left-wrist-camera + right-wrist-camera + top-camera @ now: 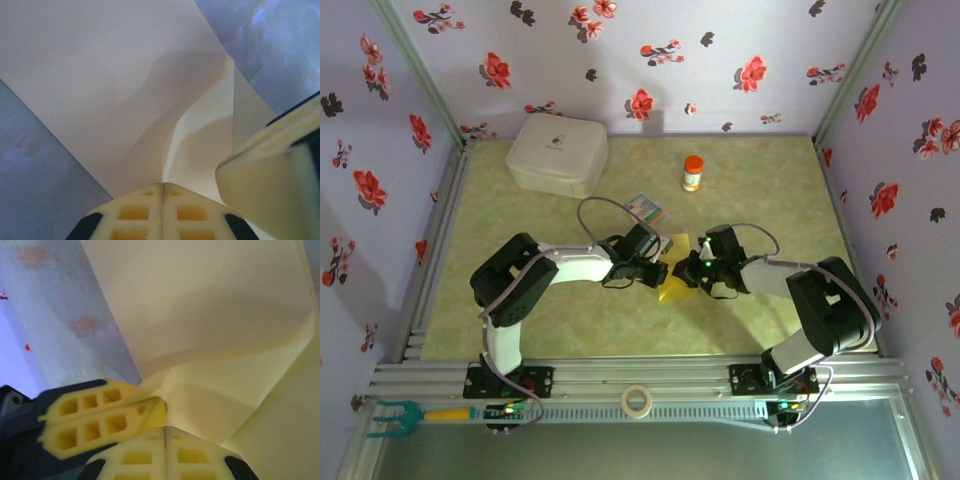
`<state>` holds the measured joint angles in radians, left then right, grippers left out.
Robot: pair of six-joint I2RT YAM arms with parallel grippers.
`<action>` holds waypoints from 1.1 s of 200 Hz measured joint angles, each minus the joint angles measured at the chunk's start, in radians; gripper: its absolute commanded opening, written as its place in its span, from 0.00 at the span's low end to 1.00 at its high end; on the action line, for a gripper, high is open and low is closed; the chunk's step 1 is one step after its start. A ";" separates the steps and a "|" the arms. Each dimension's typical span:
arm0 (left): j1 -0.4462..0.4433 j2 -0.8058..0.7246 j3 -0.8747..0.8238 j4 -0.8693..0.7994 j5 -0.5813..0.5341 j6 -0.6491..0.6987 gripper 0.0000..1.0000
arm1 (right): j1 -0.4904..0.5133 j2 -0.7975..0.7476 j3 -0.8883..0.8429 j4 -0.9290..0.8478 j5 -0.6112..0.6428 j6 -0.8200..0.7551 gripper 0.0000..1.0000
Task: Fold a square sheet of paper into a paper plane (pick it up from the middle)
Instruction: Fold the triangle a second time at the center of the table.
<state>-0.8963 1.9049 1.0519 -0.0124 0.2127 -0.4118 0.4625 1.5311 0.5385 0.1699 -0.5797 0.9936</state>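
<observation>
The square sheet of paper (674, 288), thin and yellow, lies between my two grippers on the middle of the table. My left gripper (660, 268) is shut on it, and the sheet (115, 75) spreads from its closed tips (161, 184) with a crease running outward. My right gripper (686, 270) is also shut on the paper (215, 315), its tips (165, 428) meeting right beside the left gripper's fingers (95, 420). In the left wrist view the right gripper's finger (270, 185) crowds in from the right. The sheet is bent and folded over itself, and the grippers hide most of its outline.
A white box (558, 152) stands at the back left, an orange-capped bottle (692, 173) at the back centre. A small colourful packet (645, 208) lies just behind the grippers. A tape roll (637, 400) and a green fork tool (400, 415) rest on the front rail.
</observation>
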 measured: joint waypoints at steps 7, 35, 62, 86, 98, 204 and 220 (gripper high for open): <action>0.000 0.000 0.000 0.000 0.000 0.000 0.00 | 0.001 0.008 -0.005 0.006 0.000 0.003 0.00; 0.000 0.000 0.000 0.000 0.001 0.000 0.00 | 0.000 0.042 -0.027 0.030 0.005 0.006 0.00; 0.002 0.000 0.000 -0.001 0.001 0.000 0.04 | 0.000 0.045 -0.039 0.062 0.004 0.006 0.00; 0.004 0.000 0.000 -0.003 0.000 -0.004 0.17 | 0.000 0.046 -0.042 0.072 0.004 0.006 0.00; 0.004 -0.003 0.002 -0.004 0.007 -0.015 0.20 | 0.000 0.046 -0.042 0.073 0.008 0.006 0.00; 0.007 -0.174 -0.016 -0.085 0.081 -0.167 0.00 | 0.000 0.044 -0.050 0.091 0.011 0.008 0.00; -0.006 -0.145 -0.013 -0.085 0.130 -0.170 0.00 | 0.000 0.044 -0.050 0.092 0.012 0.010 0.00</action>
<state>-0.9028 1.7596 1.0386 -0.0971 0.3431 -0.5819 0.4629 1.5753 0.4885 0.2615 -0.5678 1.0039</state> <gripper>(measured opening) 0.044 0.058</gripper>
